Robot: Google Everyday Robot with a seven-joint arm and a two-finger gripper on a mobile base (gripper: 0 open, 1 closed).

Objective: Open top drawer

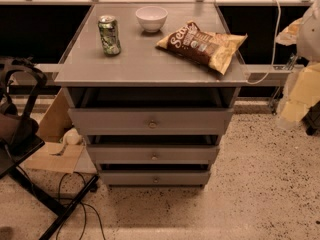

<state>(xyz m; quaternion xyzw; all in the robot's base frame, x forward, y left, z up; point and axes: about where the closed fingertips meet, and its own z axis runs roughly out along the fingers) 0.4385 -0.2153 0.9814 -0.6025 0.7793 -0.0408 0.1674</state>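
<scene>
Top drawer (115,121): widest, tallest grey front of three, flat and matte, with a small round metal knob (152,124) at centre. It sits well apart from the gripper (300,91), off to that gripper's picture-left and a bit lower. The front stands forward of the two below it, with a dark gap between its top edge and the cabinet top (145,66); the interior is not visible.

The gripper is a pale, blurred cream-white form at the right edge of the view, beside the cabinet's right side and touching nothing I can make out. It is wide open, holding nothing.

Further picture-left of the gripper and below the top drawer are the middle drawer (125,155) and the bottom drawer (125,178). Both have narrower, shorter grey fronts with similar knobs.

On the smooth grey top, up and left of the gripper:
- The crinkly brown-and-yellow chip bag (202,45) lies flat and nearest the gripper.
- The round white bowl (151,18) is further back.
- The green metal can (109,35) stands upright, farthest from the gripper.

A white cable (274,34) hangs just left of the gripper. The floor (260,184) below it is speckled terrazzo. Far left of the gripper are a black frame (20,134), flat brown cardboard (52,149) and black cords (75,199).
</scene>
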